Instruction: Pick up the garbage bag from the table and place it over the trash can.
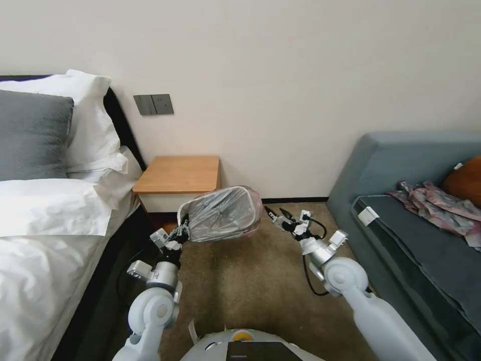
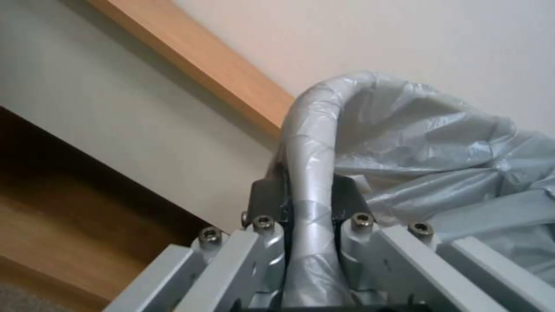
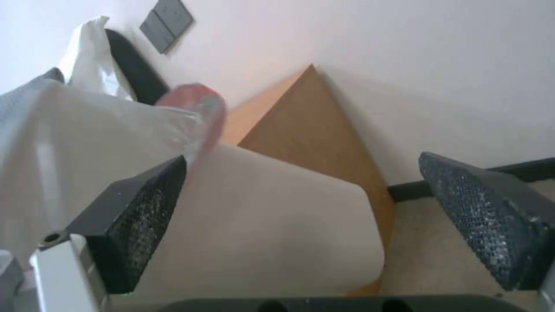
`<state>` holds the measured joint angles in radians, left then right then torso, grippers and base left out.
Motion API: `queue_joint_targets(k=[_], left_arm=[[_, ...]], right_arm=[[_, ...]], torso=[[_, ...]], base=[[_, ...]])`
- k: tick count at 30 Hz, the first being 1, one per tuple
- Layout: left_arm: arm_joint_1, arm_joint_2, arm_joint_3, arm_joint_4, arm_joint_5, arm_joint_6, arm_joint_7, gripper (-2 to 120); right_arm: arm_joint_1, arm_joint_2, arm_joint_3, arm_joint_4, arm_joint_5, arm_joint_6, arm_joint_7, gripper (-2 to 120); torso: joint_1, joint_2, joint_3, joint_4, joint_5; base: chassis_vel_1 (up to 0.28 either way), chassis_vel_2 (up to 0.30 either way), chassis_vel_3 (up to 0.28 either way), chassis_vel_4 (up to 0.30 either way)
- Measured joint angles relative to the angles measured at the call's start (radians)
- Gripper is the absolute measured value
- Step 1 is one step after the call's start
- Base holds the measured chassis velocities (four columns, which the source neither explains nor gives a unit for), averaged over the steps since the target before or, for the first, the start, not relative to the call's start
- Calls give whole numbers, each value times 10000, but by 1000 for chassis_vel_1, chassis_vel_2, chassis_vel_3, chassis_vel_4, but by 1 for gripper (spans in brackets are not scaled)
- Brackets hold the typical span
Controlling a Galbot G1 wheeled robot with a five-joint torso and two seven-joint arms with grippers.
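White bedding on the bed [image 1: 45, 240] fills the far left, uninvolved. Next over, the left gripper [image 1: 181, 235] is clamped tight on the near-left rim of the trash can [image 1: 225, 213], with the garbage bag [image 1: 215, 220] film pinched between the pads; the left wrist view shows the rolled rim [image 2: 309, 173] running straight through the closed fingers [image 2: 265, 203]. Bin looks lifted and tipped, mouth facing the robot, bag already lining it and wrapped over most of the rim, pink edge [image 1: 258, 213] showing on the right side. Behind it stands the nightstand [image 1: 178, 173], top bare. Right of the bin, the right gripper [image 1: 280, 214] is spread wide and holds nothing, just beside the bin's right edge; its wrist view has the cream wall [image 3: 277, 216] and pink bag edge [image 3: 205, 112] between and ahead of the pads [image 3: 145, 216]. Key relation: loose pink edge lies to the left of the right gripper, nearer that arm. Sofa [image 1: 416, 240] far right.
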<state>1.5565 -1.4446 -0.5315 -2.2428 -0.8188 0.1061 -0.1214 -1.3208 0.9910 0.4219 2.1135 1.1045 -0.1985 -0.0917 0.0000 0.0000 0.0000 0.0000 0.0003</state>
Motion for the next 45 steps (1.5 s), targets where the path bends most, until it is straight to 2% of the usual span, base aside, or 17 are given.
queue_joint_targets(k=[5, 10, 11, 13, 15, 16, 18, 19, 20, 24, 27, 29, 35, 36, 38, 41, 45], left_arm=[[55, 76, -27, 68, 667, -62, 49, 5], [143, 208, 124, 89, 1401, -64, 130, 5], [143, 208, 124, 89, 1401, -64, 130, 5], [141, 288, 236, 150, 1804, -43, 188, 5], [229, 360, 308, 198, 2204, -42, 273, 5], [229, 360, 308, 198, 2204, -42, 273, 5], [384, 383, 330, 201, 2567, -81, 348, 5], [445, 372, 332, 206, 2786, -144, 403, 5], [445, 372, 332, 206, 2786, -144, 403, 5], [608, 289, 325, 225, 3384, -343, 510, 5], [638, 267, 311, 221, 3542, -371, 525, 5], [703, 256, 271, 213, 3944, -480, 625, 5], [830, 197, 271, 197, 4426, -597, 769, 5], [880, 146, 288, 178, 4553, -643, 806, 5], [908, 118, 294, 161, 4639, -672, 828, 5], [966, 50, 289, 120, 4789, -713, 886, 5], [987, 6, 258, 89, 4812, -750, 897, 5]], right_arm=[[-567, -611, 733, 1268, 189, -29, 64, 100], [430, -1655, 673, 2371, 1084, -303, 835, 100], [430, -1655, 673, 2371, 1084, -303, 835, 100], [1435, -2223, 68, 2625, 1198, -625, 1073, 100], [2967, -2858, -1362, 2782, 888, -1635, 905, 93], [2967, -2858, -1362, 2782, 888, -1635, 905, 93], [4886, -3292, -3548, 2676, -190, -2034, 476, 86], [5766, -3323, -4540, 2505, -893, -2042, 339, 79], [5766, -3323, -4540, 2505, -893, -2042, 339, 79], [7738, -3035, -6922, 1787, -3368, -2070, -587, 61], [8144, -2958, -7407, 1588, -3968, -2117, -1012, 54], [8675, -2900, -7942, 1303, -4894, -2293, -1932, 43], [9463, -2707, -8696, 860, -5954, -2408, -2795, 26], [9768, -2554, -8989, 646, -6256, -2476, -3014, 18], [9920, -2453, -9173, 513, -6529, -2480, -3082, 15], [10051, -2095, -9689, 123, -7211, -2572, -3050, 0], [9917, -1828, -9916, -93, -7782, -2745, -2756, 0]], torso=[[0, 0, 0, -7, -1], [0, 1, 0, 4, -3], [0, 1, 0, 4, -3], [0, 0, 0, 1, -5], [0, 0, 0, 4, -4], [0, 0, 0, 4, -4], [0, 0, 0, -2, -4], [0, 0, 0, 1, -4], [0, 0, 0, 1, -4], [0, 0, 1, 2, -3], [0, 0, 1, 2, -4], [0, 0, 0, -2, -4], [0, 0, 0, 0, -4], [0, 0, 1, 0, -5], [1, 0, 1, 2, -4], [0, 0, 1, 0, -2], [1, 0, 1, 1, -3]], base=[[0, 0, 0, 0], [0, 0, 0, 0], [0, 0, 0, 0], [0, 0, 0, 0], [0, 0, 0, 0], [0, 0, 0, 0], [0, 0, 0, 0], [0, 0, 0, 0], [0, 0, 0, 0], [0, 0, 0, 0], [0, 0, 0, 0], [0, 0, 0, 0], [0, 0, 0, 0], [0, 0, 0, 0], [0, 0, 0, 0], [0, 0, 0, 0], [0, 0, 0, 0]])
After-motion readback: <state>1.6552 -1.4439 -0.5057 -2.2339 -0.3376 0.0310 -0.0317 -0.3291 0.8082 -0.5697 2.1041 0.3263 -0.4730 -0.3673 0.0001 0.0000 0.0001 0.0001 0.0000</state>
